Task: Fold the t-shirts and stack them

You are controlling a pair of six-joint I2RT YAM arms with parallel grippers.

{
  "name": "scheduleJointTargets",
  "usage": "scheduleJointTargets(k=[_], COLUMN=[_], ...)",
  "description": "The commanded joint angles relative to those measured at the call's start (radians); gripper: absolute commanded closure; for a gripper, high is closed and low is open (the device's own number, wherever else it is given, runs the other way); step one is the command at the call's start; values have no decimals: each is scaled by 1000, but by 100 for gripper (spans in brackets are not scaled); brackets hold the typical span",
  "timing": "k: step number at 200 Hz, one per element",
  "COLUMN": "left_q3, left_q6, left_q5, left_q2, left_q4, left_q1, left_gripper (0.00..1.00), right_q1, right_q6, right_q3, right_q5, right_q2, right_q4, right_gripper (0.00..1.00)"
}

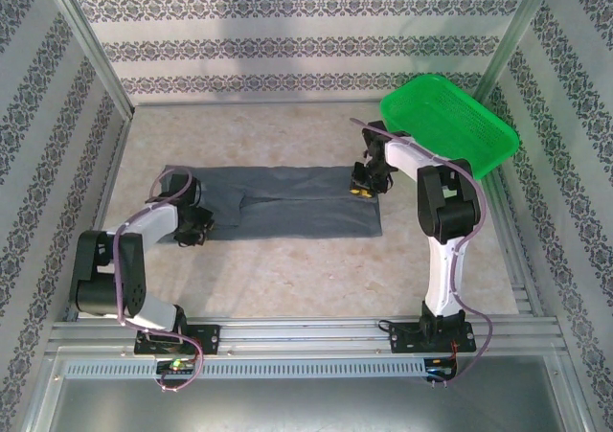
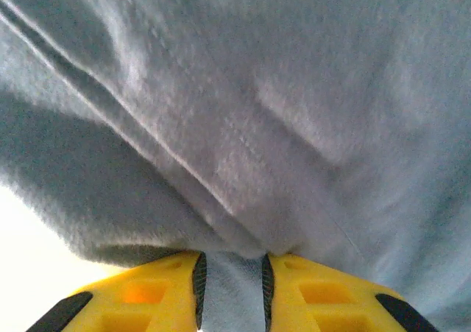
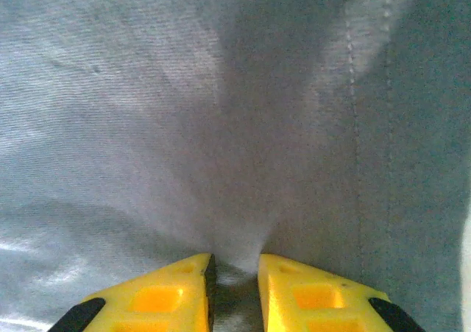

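Two robot arms grip a pair of slate-grey trousers lying as a long flat band across the middle of the table (image 1: 287, 288), the left claw (image 1: 196, 226) clenched on fabric near its left end and the right claw (image 1: 362, 187) clenched near its right. A fold appears to be in hand; the next move calls for lifting both ends evenly and carrying them over together. The green mesh basket (image 1: 450, 125), tilted at the far right corner, looks empty.
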Motion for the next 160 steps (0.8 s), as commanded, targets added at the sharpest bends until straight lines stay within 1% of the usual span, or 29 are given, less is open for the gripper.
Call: scheduleJointTargets(k=[1,20,33,43,63,72,92,107,115,135,160], left_q3=[48,167,300,410,627,719,936,1079,1158,1382,1688], left_q6=[9,85,146,182,237,241,221,198,180,151,123], left_q5=[-27,-14,19,47,21,40,117,167,192,228,241], left_q2=[107,230,331,414,550,621,780,889,949,1095,1257], left_q4=[76,87,87,85,62,57,62,80,85,55,-21], left_q1=[46,58,57,54,22,5,-46,-102,-132,-194,-230], left_gripper=[72,72,72,72,72,72,72,72,72,73,73], right_q1=[24,63,94,120,185,214,282,347,381,441,468], right_q6=[9,40,71,96,146,170,245,327,378,506,646], right_q3=[-20,-111,-192,-265,-400,-453,-564,-625,-647,-651,-633], right_q5=[122,179,205,203,191,180,110,20,-34,-138,-229], right_q2=[-25,-89,-137,-179,-260,-289,-349,-374,-381,-370,-376], right_q4=[-144,-169,-177,-167,-127,-115,-58,22,93,246,376], right_gripper=[74,74,74,74,73,73,73,72,72,71,70])
